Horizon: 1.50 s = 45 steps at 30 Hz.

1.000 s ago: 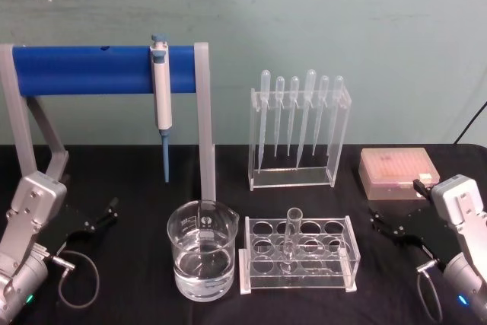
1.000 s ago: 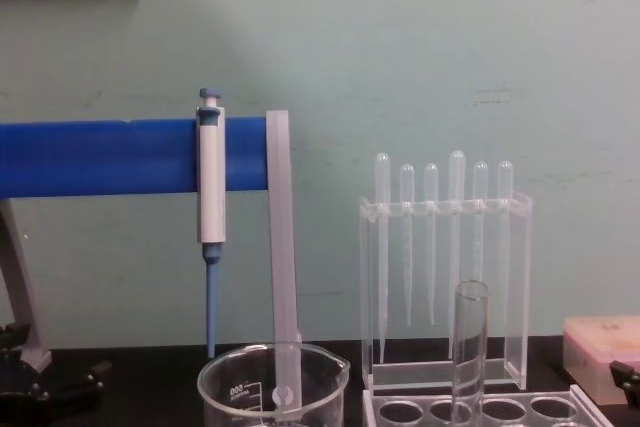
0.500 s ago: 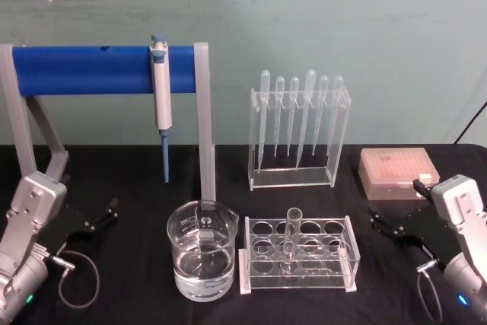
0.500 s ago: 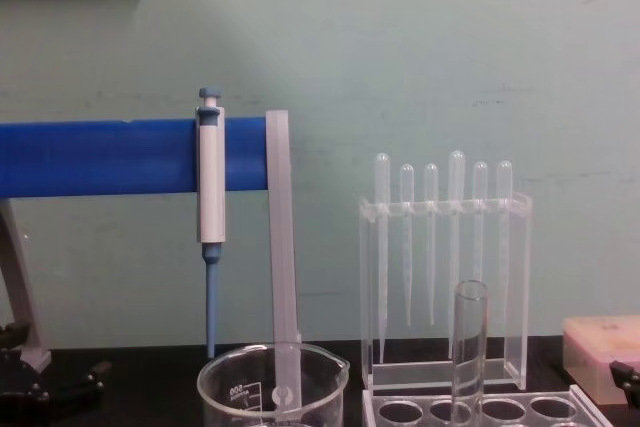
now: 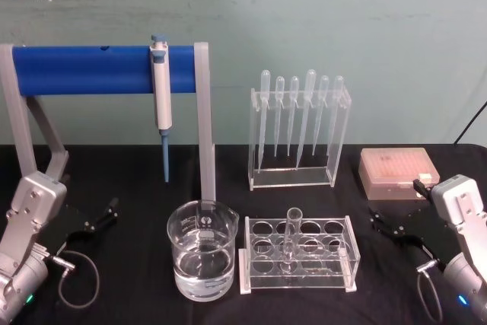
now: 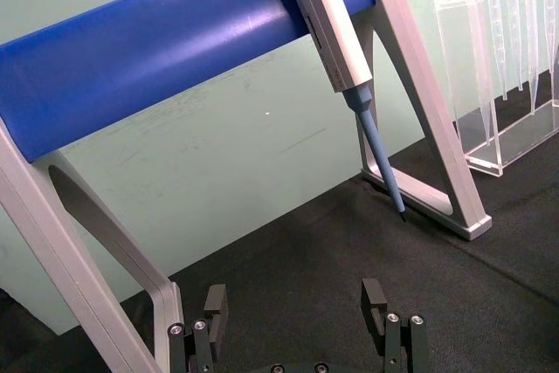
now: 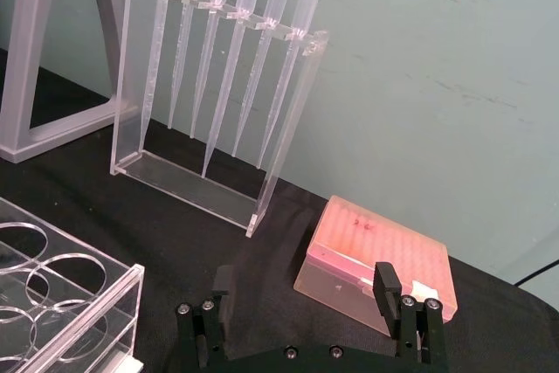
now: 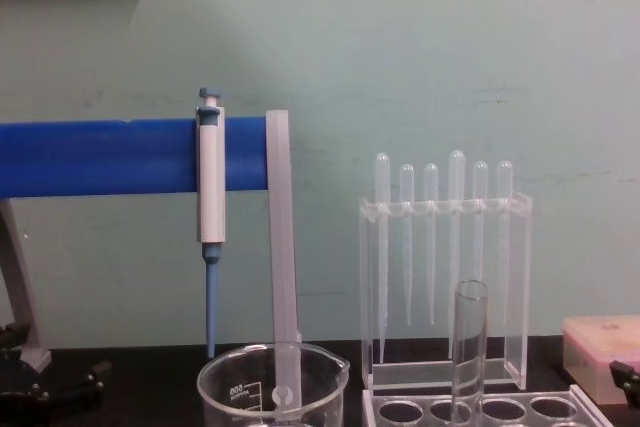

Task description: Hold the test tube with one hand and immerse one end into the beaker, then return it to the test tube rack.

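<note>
Left wrist view has the left gripper (image 6: 295,303) with its two black fingers (image 6: 216,301) spread wide and nothing between them, only the black table (image 6: 288,259) beneath; right wrist view has the right gripper (image 7: 304,290) parted in the same way and just as bare, its fingers framing a patch of table short of a pink tip box (image 7: 376,259); in the head view the left gripper lies low on the table well to the left of the test tube rack (image 5: 346,260), and the right gripper lies low near the rack's right end, apart from it; both are well clear of the glassware; the test tube (image 5: 292,235) stands upright in the rack, in the second hole from the rack's left end, open rim up and rising clear above the rack's top plate, though which row holds it I cannot tell; the beaker (image 5: 202,260) sits just beside the rack's left end, spout turned toward the rack, partly filled with clear liquid; straight behind the rack stands a clear pipette stand (image 5: 297,176) with six thin plastic pipettes hanging bulb-up; behind the rack and to its left a blue bar (image 5: 84,70) spans grey legs, with a blue-and-white pipettor (image 5: 160,97) hung on it tip-down; the pink tip box rests behind the rack's right end.
</note>
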Motion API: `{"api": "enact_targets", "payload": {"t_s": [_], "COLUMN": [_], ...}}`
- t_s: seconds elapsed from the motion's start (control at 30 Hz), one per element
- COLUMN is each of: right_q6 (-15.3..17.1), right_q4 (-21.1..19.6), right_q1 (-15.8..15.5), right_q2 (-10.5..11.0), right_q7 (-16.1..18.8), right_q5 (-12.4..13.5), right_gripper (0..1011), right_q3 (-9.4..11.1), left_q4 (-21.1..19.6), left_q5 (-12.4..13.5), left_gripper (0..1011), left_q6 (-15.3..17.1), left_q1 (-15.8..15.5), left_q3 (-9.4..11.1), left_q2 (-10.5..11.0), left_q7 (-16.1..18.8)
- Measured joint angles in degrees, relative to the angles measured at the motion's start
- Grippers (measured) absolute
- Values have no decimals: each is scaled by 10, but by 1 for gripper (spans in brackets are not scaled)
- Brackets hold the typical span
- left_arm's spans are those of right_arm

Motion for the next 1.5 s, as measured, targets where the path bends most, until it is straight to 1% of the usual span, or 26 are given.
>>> {"api": "enact_targets", "payload": {"t_s": [0.47, 0.57, 0.67, 0.77, 0.8, 0.87, 0.93, 0.97, 1.0, 1.1, 1.2, 1.3, 1.4, 1.5], "right_q6": [0, 0, -4, -8, -10, -12, -18, -18, -19, -27, -34, -40, -45, -50], "right_q4": [0, -3, -16, -40, -53, -67, -95, -95, -102, -136, -161, -180, -192, -201], "right_q1": [0, -4, -16, -37, -50, -64, -90, -90, -96, -128, -149, -163, -168, -169], "right_q2": [0, 1, 7, 19, 26, 32, 45, 45, 48, 63, 71, 73, 72, 64], "right_q7": [0, 1, 1, 3, 3, 3, 3, 3, 4, 16, 31, 46, 59, 75], "right_q5": [0, -2, -4, -5, -5, -5, -4, -4, -4, 4, 13, 20, 23, 25], "right_gripper": [1004, 1004, 1004, 1004, 1004, 1004, 1004, 1004, 1004, 1004, 1004, 1004, 1004, 1004], "right_q3": [0, 4, 11, 22, 28, 34, 45, 45, 47, 57, 62, 62, 59, 51], "left_q4": [0, 0, 0, 0, 0, 0, 0, 0, 0, 0, 0, 0, 0, 0], "left_q5": [0, 0, 0, 0, 0, 0, 0, 0, 0, 0, 0, 0, 0, 0], "left_gripper": [1000, 1000, 1000, 1000, 1000, 1000, 1000, 1000, 1000, 1000, 1000, 1000, 1000, 1000], "left_q6": [0, 0, 0, 0, 0, 0, 0, 0, 0, 0, 0, 0, 0, 0], "left_q1": [0, 0, 0, 0, 0, 0, 0, 0, 0, 0, 0, 0, 0, 0], "left_q3": [0, 0, 0, 0, 0, 0, 0, 0, 0, 0, 0, 0, 0, 0], "left_q2": [0, 0, 0, 0, 0, 0, 0, 0, 0, 0, 0, 0, 0, 0], "left_q7": [0, 0, 0, 0, 0, 0, 0, 0, 0, 0, 0, 0, 0, 0]}}
